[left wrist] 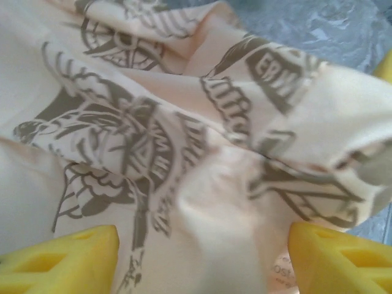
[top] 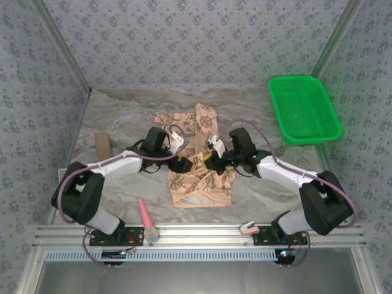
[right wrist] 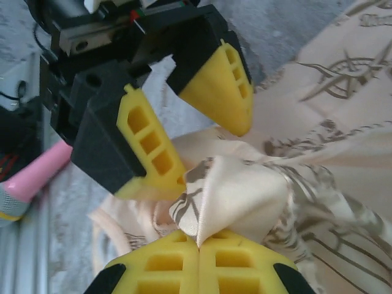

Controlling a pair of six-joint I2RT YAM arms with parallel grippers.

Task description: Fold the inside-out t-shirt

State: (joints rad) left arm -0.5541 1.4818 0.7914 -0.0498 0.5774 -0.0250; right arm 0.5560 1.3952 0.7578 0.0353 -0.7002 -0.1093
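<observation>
Four fingers — two on one t-shirt

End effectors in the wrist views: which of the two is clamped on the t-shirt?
The right end effector: its yellow fingers are pressed together on a pinched peak of the t-shirt. The left end effector has its fingers wide apart over the cloth.
</observation>
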